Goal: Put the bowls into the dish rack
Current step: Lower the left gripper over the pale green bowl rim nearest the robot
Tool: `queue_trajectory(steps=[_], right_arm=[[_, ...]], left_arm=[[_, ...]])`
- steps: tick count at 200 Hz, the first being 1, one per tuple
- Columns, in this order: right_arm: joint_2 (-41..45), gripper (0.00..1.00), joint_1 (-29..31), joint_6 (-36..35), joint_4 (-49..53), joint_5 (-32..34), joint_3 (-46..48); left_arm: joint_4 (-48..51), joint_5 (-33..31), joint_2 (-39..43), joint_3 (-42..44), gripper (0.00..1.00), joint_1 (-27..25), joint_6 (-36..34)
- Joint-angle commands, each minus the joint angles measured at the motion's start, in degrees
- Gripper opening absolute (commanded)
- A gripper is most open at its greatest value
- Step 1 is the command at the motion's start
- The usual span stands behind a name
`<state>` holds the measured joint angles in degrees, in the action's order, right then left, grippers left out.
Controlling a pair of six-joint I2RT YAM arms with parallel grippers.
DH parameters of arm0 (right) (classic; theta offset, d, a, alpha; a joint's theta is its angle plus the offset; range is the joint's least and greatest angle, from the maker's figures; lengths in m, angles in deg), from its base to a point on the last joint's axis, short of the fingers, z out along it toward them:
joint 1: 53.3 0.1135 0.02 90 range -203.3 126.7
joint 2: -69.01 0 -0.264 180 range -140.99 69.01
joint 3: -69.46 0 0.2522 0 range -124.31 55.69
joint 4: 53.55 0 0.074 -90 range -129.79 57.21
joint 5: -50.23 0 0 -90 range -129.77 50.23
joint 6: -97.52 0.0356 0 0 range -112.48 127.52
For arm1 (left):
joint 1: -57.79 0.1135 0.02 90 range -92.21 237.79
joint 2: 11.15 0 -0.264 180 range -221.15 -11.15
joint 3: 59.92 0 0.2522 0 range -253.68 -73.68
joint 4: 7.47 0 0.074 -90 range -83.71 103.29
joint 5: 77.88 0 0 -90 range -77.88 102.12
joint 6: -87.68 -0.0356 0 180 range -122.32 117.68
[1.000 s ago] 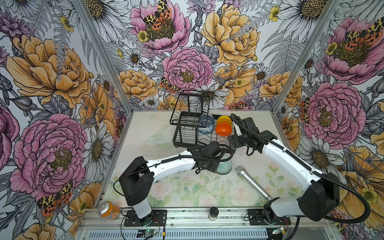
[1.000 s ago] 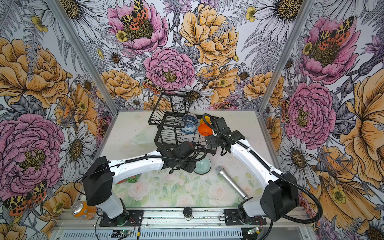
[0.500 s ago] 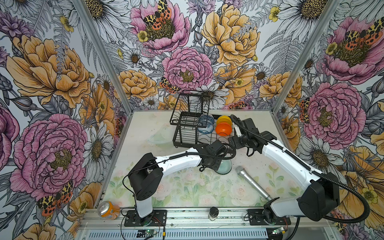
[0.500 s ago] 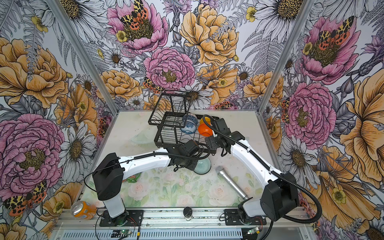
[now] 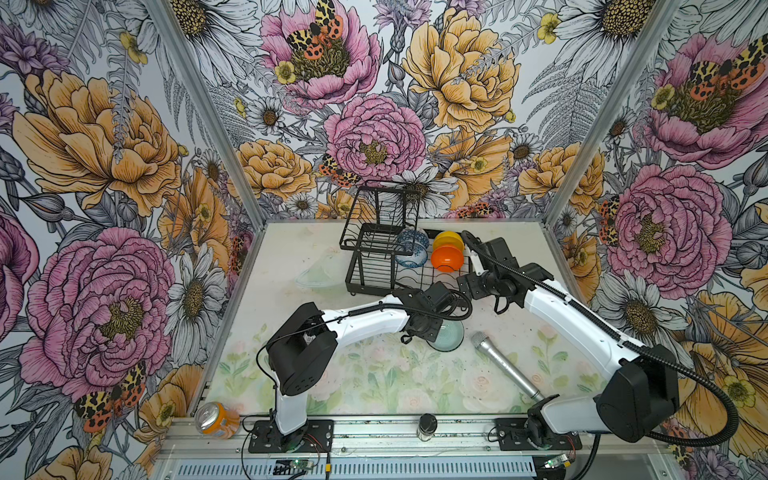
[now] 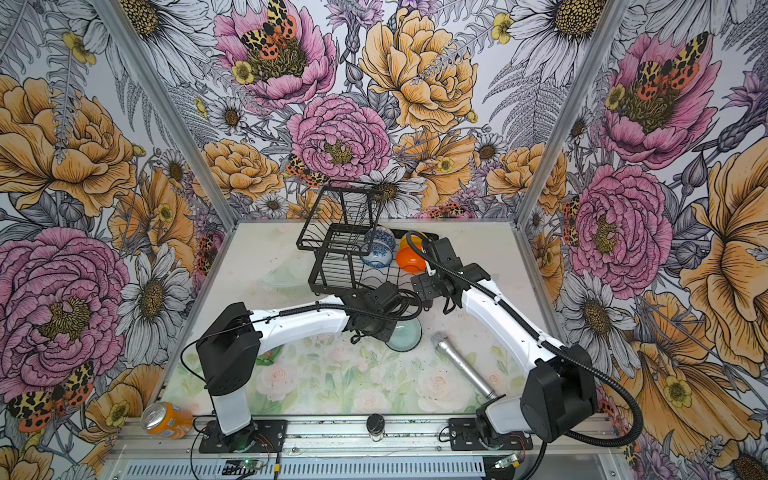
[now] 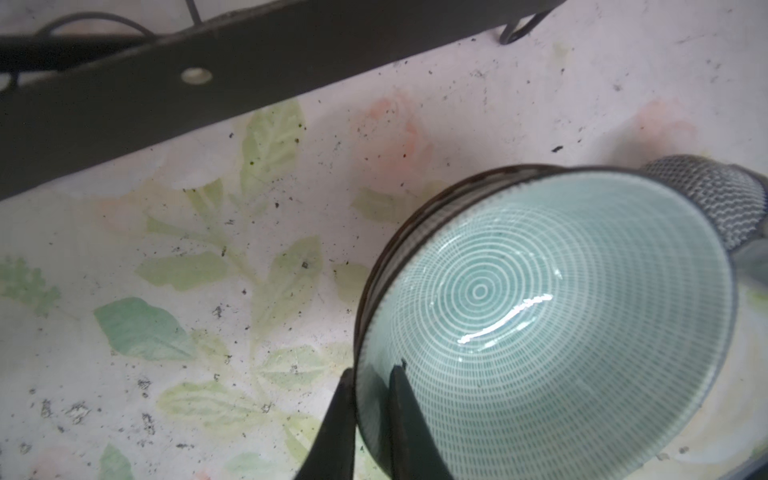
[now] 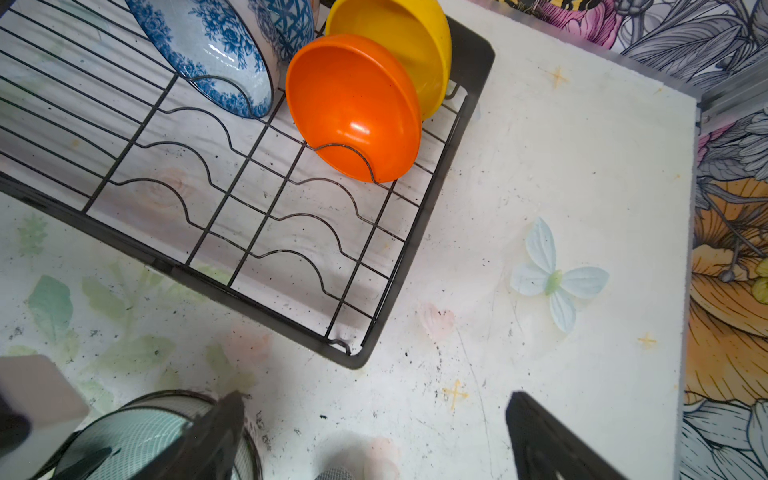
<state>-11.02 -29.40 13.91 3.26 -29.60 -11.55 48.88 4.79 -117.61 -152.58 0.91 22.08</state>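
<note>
A teal-green bowl [image 7: 561, 324] with fine white rings inside and a dark rim sits on the table in front of the dish rack [image 5: 374, 284]; both top views show it [image 6: 404, 336]. My left gripper [image 7: 372, 374] is shut on its near rim, one finger inside and one outside. In the rack stand a white-and-blue floral bowl [image 8: 208, 50], a blue patterned bowl [image 8: 291, 20], an orange bowl [image 8: 353, 108] and a yellow bowl [image 8: 399, 37]. My right gripper [image 8: 374, 407] hangs open over bare table by the rack's near right corner. A pale mint print on the table top lies left of the rack.
A silver microphone [image 5: 505, 365] lies right of the held bowl, its mesh head [image 7: 706, 187] close behind the rim. An orange can [image 5: 216, 419] and a small jar [image 5: 427, 424] sit at the front rail. Flowered walls close in three sides.
My left gripper's fingers have closed onto the teal-green bowl's rim, and the left arm has swung further right. The right arm has not moved.
</note>
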Motion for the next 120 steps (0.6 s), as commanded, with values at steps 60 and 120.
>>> queue_trajectory(steps=[60,120], right_arm=[[1.1,0.99,-0.4,-0.3,-0.5,-0.9,0.6],[1.2,0.99,-0.4,-0.4,-0.5,-1.2,0.9]], left_arm=[[5.4,-4.2,0.5,-4.8,0.01,-0.9,0.0],[10.2,-10.8,-0.5,-8.8,0.0,-2.2,-1.0]])
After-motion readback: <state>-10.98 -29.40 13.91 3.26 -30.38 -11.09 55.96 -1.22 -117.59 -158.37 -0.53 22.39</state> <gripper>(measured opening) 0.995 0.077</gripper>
